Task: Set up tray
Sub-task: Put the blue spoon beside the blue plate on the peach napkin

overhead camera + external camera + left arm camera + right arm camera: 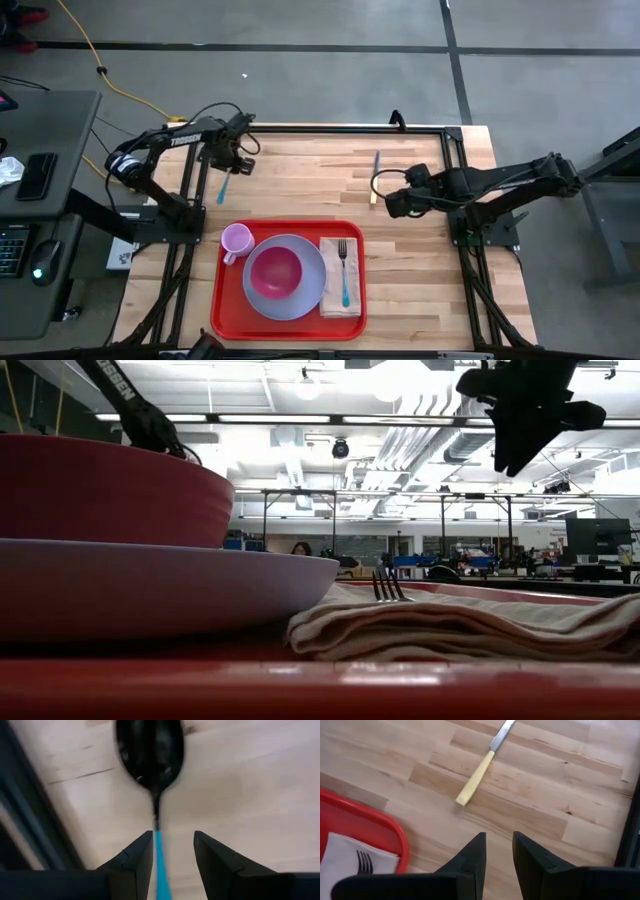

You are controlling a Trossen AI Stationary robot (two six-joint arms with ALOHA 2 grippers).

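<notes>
We see the tray (pixel 225 300), red and rimmed, at the lower centre of the high view on the wooden tabletop (pixel 420 270). On it sit a pink mug (pixel 236 240) at its upper left, a lavender plate (pixel 300 298) carrying a magenta bowl (pixel 274 271), and a folded napkin (pixel 330 285) at its right with a blue-handled fork (pixel 343 270) lying on it. In the upper left of that frame we find the left gripper (pixel 173 852) over a blue-handled spoon (pixel 152 755), its fingers (pixel 137 860) apart on either side of the handle. At centre right, the right gripper (pixel 497 852) hovers with fingers slightly apart near a yellow-handled knife (pixel 480 772), holding nothing.
</notes>
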